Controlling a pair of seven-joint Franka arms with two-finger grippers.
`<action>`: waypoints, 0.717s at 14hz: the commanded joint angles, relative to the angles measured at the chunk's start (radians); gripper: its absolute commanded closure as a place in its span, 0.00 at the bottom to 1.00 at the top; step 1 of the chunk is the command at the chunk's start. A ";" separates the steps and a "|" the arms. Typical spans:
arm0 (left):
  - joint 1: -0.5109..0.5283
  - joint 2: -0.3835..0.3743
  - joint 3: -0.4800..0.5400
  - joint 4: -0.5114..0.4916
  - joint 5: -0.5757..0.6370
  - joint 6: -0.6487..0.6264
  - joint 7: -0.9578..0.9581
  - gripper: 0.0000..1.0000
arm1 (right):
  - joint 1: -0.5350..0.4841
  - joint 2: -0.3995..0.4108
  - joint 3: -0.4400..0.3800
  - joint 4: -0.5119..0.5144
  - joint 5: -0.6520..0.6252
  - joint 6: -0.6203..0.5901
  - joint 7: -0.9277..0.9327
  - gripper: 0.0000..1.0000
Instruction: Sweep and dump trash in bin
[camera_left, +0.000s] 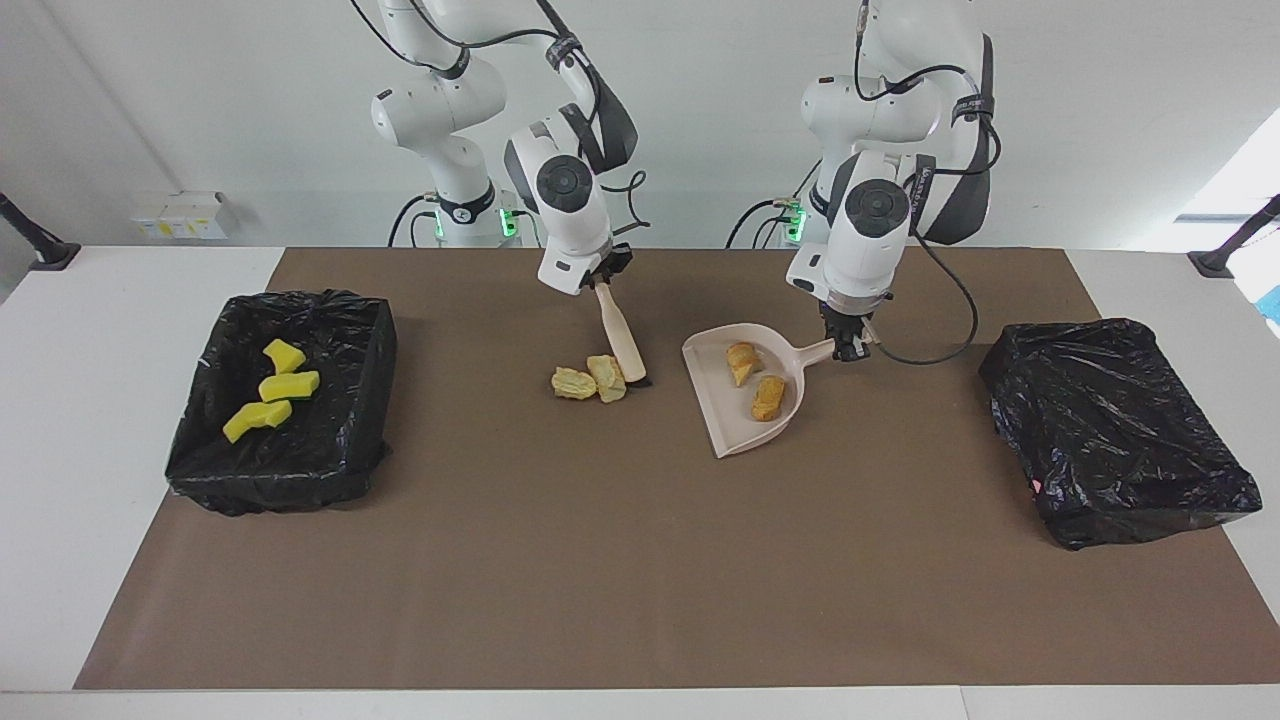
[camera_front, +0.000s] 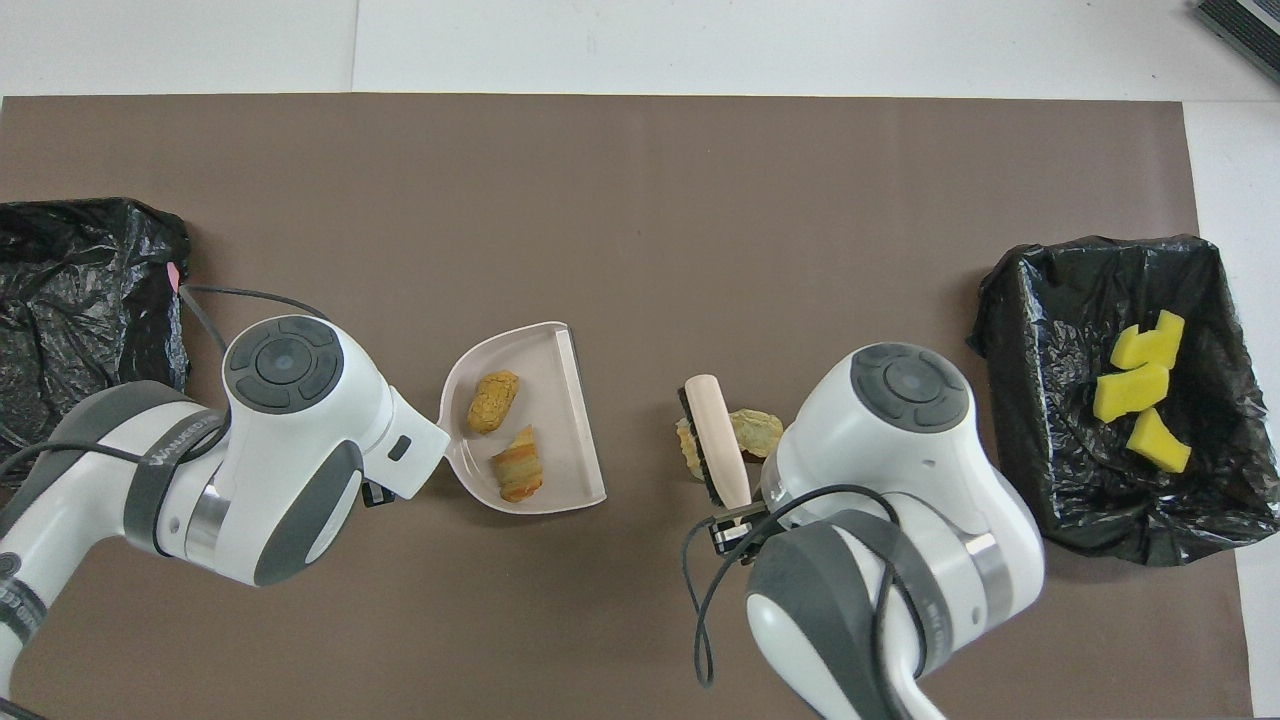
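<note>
I am clamping my right tool (camera_left: 603, 283) on the brush (camera_left: 622, 345) beside two tan chunks (camera_left: 590, 380) on the worktop, my left tool (camera_left: 848, 347) gripping the dustpan (camera_left: 722, 418). Next, I judge, comes brushing them panward.

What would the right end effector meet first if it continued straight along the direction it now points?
Probably the brown table mat, just beside the two pale tan crumbly chunks; its beige-handled brush already reaches there.
</note>
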 joint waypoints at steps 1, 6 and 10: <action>-0.055 -0.029 0.012 -0.028 -0.030 0.050 -0.094 1.00 | -0.083 -0.020 0.008 -0.054 -0.091 0.049 0.067 1.00; -0.115 -0.027 0.012 -0.048 -0.036 0.051 -0.155 1.00 | -0.171 -0.149 0.012 -0.293 -0.112 0.209 0.053 1.00; -0.115 -0.030 0.012 -0.050 -0.040 0.048 -0.153 1.00 | -0.067 -0.097 0.017 -0.306 -0.109 0.277 0.130 1.00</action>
